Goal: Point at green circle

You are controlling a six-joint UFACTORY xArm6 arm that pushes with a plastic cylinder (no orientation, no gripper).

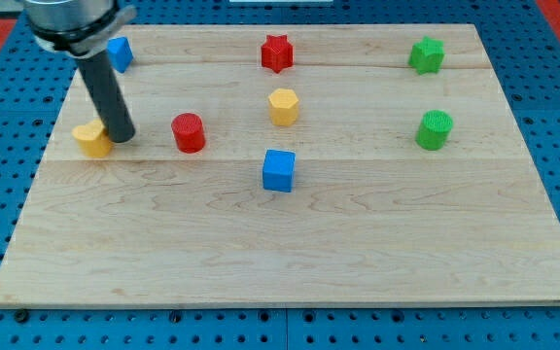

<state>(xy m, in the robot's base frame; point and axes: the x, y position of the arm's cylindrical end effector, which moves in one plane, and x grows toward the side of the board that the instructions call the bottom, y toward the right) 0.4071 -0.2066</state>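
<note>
None of the pointing is done: my tip (pixel 122 137) touches the yellow block (pixel 92 139), green circle (pixel 435 129) far to its right; no claw shows.

A dark, near-black cylindrical rod with a smooth, faintly glossy surface makes up the visible end of the arm, a pale highlight running down its length to my tip (pixel 122 137). Above it, at the view's top left corner, sits a wider round mount in grey and black, ringed by a lighter metallic band and cut off by the frame edge
</note>
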